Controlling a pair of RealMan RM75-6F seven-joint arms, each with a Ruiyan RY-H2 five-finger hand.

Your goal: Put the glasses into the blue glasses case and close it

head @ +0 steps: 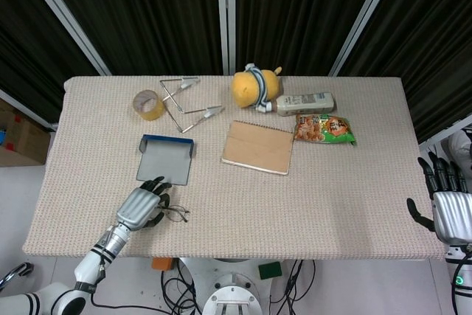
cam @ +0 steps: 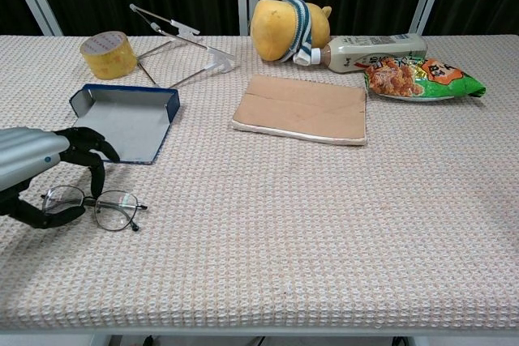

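Observation:
The wire-framed glasses [head: 175, 214] [cam: 104, 206] lie flat near the table's front left edge. My left hand [head: 140, 208] [cam: 36, 169] sits over their left lens. Its fingers [cam: 96, 169] curl down toward the frame and the thumb lies at the lens's near side; no firm grip shows. The blue glasses case [head: 167, 158] [cam: 130, 119] lies open just behind the hand, its grey inside facing up. My right hand [head: 448, 208] hangs off the table's right edge with fingers apart and nothing in it. It does not show in the chest view.
A brown notebook [head: 258, 147] lies mid-table. Along the back are a yellow tape roll [head: 148, 104], a metal folding stand [head: 186, 101], a yellow plush toy [head: 255, 86], a bottle [head: 306, 101] and a snack bag [head: 325, 128].

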